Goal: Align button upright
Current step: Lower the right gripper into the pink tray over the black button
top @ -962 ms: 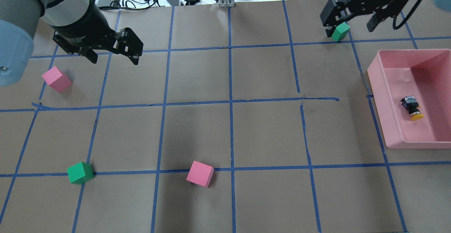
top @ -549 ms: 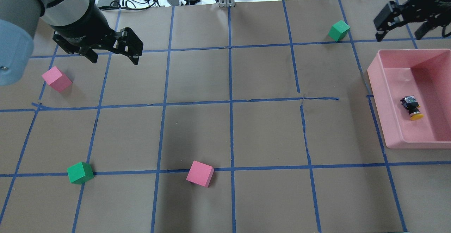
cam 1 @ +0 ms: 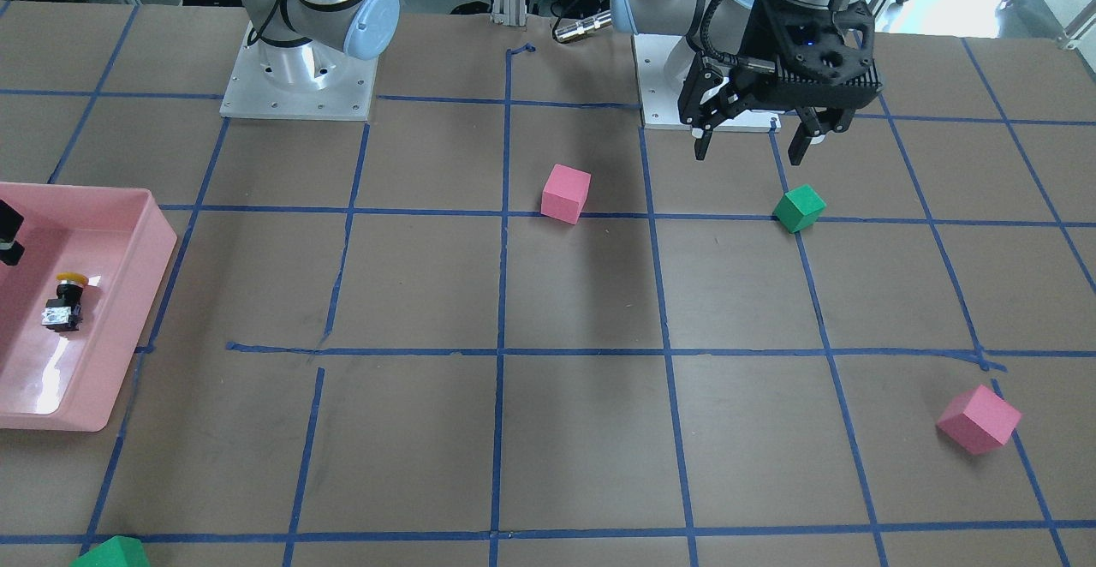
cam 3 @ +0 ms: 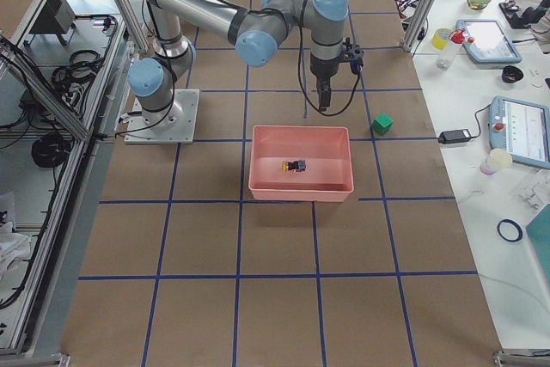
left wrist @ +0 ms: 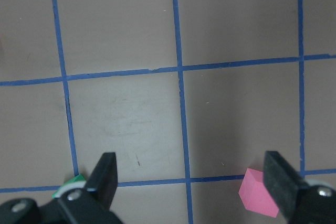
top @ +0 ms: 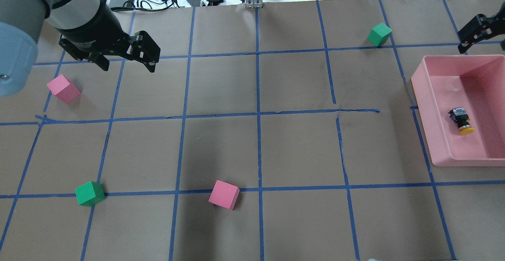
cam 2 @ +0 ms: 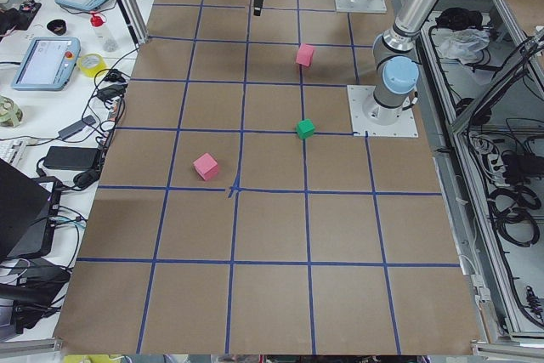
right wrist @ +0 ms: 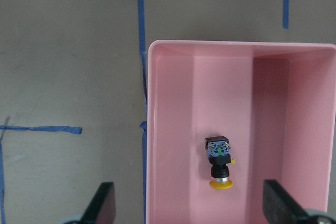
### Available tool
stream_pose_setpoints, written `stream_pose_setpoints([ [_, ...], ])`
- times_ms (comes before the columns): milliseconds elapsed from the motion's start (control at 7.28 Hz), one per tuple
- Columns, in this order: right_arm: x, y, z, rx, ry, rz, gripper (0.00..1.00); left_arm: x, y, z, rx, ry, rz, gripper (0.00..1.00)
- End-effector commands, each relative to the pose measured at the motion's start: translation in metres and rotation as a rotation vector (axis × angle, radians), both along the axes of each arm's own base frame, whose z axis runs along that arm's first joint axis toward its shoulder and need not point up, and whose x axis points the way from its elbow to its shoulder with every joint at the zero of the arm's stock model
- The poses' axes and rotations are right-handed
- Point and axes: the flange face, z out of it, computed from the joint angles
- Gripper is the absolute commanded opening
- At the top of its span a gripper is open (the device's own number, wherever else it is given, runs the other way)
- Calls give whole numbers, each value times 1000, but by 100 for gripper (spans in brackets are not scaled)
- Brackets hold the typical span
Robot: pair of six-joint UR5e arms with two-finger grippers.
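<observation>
Your button lies on its side on the floor of the pink tray. The yellow cap points toward the robot, so it is not upright. The right wrist view shows it best: cap, black body and grey base are all clear, and nothing touches it. That view also shows the right gripper above the tray with its fingers spread wide and nothing between them. The overhead crops that gripper at the frame edge, so you can't read it there. The front view catches only a sliver of it. The left gripper is well apart across the table, also spread and empty. Its wrist view clips a pink cube and a green cube at the bottom edge.
</observation>
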Motion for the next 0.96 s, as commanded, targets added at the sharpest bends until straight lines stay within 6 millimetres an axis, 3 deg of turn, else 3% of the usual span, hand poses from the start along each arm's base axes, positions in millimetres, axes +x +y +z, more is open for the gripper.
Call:
stream_pose_setpoints([
  [0,-28,0,-23,-16,22,4,96,0,0,1,-2,0,0,100],
  [275,-34,-5,-36,-9,42,35,96,0,0,0,0,0,0,100],
  [549,-69,-4,-61,15,16,-17,96,0,0,0,0,0,0,100],
  [824,-65,3,-98,0,14,-23,98,0,1,1,-2,0,0,100],
])
